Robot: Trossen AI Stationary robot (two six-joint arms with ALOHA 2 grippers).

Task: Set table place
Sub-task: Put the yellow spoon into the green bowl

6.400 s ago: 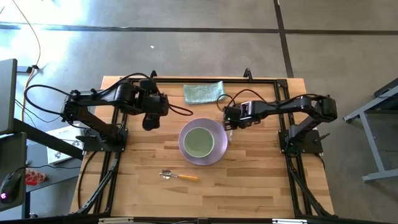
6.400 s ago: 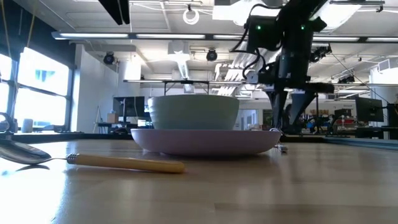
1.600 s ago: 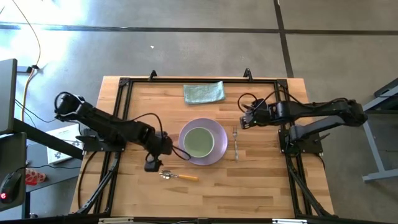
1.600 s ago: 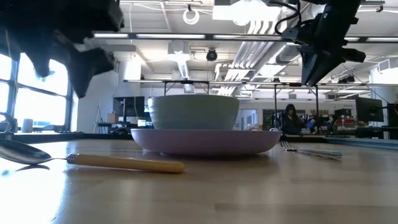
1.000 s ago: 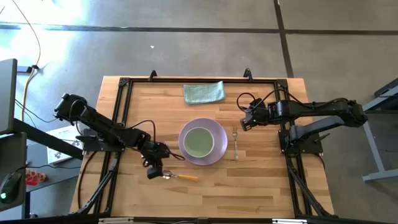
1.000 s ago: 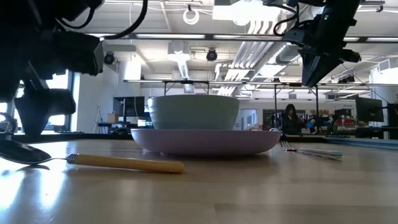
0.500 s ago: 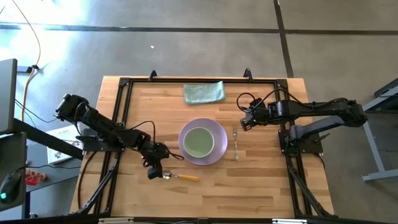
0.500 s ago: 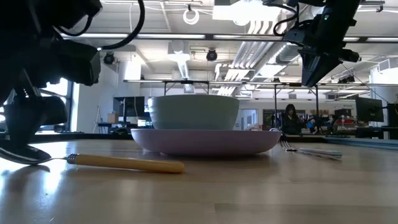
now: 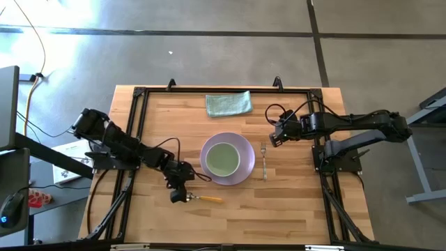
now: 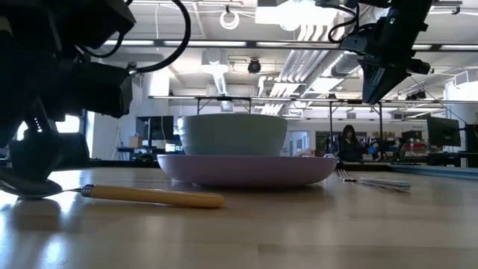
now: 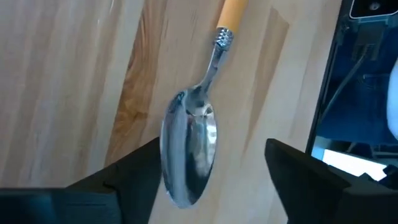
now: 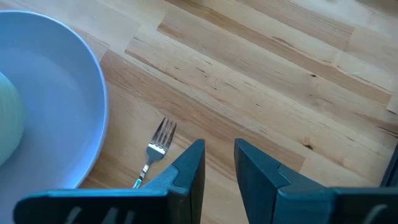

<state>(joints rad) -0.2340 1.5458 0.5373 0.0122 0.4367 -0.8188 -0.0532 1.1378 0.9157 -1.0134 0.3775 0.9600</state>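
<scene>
Lowered left pincer (image 11: 211,180) now straddles the spoon (image 11: 189,143) bowl.

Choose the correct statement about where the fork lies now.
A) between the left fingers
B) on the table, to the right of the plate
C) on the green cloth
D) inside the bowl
B: the fork lies flat on the table, just right of the plate.

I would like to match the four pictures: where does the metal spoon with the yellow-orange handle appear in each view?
High view: the metal spoon with the yellow-orange handle lies below-left of the large round lilac plate.
Low view: spoon at lower left, in front of the plate.
Left wrist view: spoon at centre, between the open left gripper fingers.
Right wrist view: spoon not in it.
Shared landmark: the plate.
</scene>
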